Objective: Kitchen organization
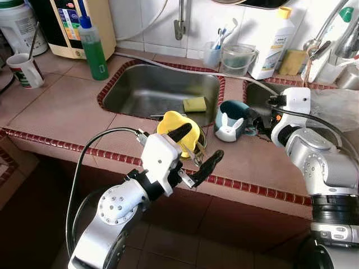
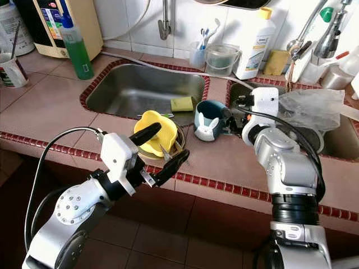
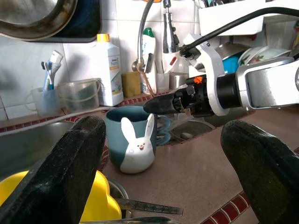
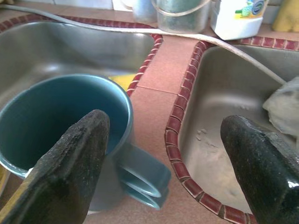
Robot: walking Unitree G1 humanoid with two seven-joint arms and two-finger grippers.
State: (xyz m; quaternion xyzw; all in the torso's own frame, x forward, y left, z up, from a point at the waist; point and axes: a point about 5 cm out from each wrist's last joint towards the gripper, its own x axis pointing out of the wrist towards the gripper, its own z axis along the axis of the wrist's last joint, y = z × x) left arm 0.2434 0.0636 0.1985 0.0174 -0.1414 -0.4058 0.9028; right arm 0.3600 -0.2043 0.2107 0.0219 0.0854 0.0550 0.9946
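- Mug (image 1: 233, 120): teal, white bunny face on its front, upright on the tiled ledge (image 1: 247, 162) between the two sink basins, mouth up, long axis vertical.
- Handle pointing toward the right basin (image 4: 224, 93), toward the right gripper (image 1: 253, 119).
- Right gripper just beside the handle, fingers spread wide and holding nothing, one finger (image 4: 70, 158) over the mug's rim, the other out past the handle; clearly the nearer arm.
- Left gripper (image 1: 196, 147) in front of the counter edge, likewise released and empty, over a yellow bowl (image 1: 176, 130) with cutlery.
- Yellow sponge (image 1: 194, 104) lying in the left basin (image 1: 151, 87) behind.
- Likely next: close across handle or wall.
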